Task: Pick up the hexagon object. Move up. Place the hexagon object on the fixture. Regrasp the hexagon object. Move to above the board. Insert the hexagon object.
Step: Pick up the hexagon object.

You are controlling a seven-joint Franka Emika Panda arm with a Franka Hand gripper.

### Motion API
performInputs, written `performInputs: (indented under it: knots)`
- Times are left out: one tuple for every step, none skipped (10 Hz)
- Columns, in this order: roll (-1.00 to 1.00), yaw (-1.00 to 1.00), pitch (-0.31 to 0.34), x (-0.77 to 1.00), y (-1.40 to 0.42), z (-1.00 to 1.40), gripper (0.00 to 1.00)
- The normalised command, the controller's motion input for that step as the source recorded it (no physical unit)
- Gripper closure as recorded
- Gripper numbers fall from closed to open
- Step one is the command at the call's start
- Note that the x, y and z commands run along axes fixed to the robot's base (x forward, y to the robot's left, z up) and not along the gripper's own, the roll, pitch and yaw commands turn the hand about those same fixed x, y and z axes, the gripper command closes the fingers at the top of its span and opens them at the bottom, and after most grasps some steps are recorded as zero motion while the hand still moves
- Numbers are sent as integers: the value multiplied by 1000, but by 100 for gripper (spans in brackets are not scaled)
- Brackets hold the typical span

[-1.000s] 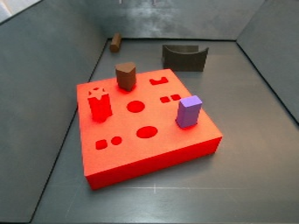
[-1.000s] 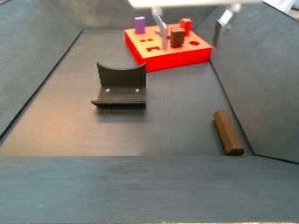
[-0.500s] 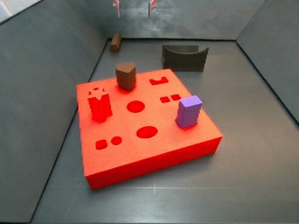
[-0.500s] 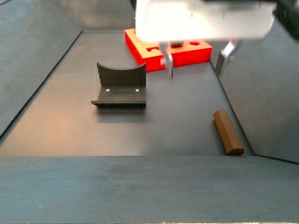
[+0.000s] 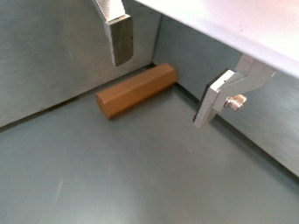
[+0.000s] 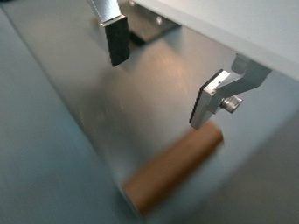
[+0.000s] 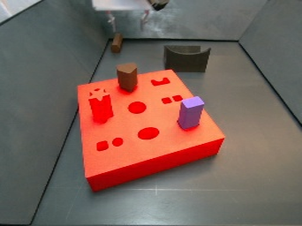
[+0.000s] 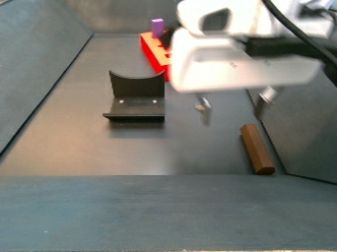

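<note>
Matt brown hexagon object (image 5: pixel 136 89) (wood-like) lies below the claw's (image 5: pixel 167 72) open, brushed-metal fingers (image 5: pixel 121 38).

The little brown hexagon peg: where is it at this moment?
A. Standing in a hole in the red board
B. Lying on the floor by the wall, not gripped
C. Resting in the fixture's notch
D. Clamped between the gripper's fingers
B. The hexagon object lies flat on the floor against the wall, while the open gripper hovers above it with nothing between its fingers.

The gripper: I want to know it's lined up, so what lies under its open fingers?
Under the gripper, the hexagon object lies flat on the floor against the wall. Nothing is between the fingers.
</note>
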Motion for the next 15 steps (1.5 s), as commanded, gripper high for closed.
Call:
performInputs:
  knots:
    - [17,80,-237,-657,83,-837,0]
    - [4,14,-199,-417,0,-911,0]
    - [0,0,-174,-11,-40,-937,0]
    - [30,-26,-136,111,-77,-983,0]
    - [19,-26,-134,123,-80,-994,0]
    - [10,-14,-131,126,-80,-1000,0]
    - [0,0,-126,120,-49,-1000,0]
    - [0,0,-106,171,-17,-1000,0]
    - [0,0,-94,203,0,-1000,0]
    - [0,0,-83,226,0,-1000,0]
    - [0,0,-41,326,0,-1000,0]
    - [0,11,0,414,0,-1000,0]
    - [0,26,0,466,0,-1000,0]
    - [-100,0,-47,154,77,-460,0]
    - [0,0,0,0,0,0,0]
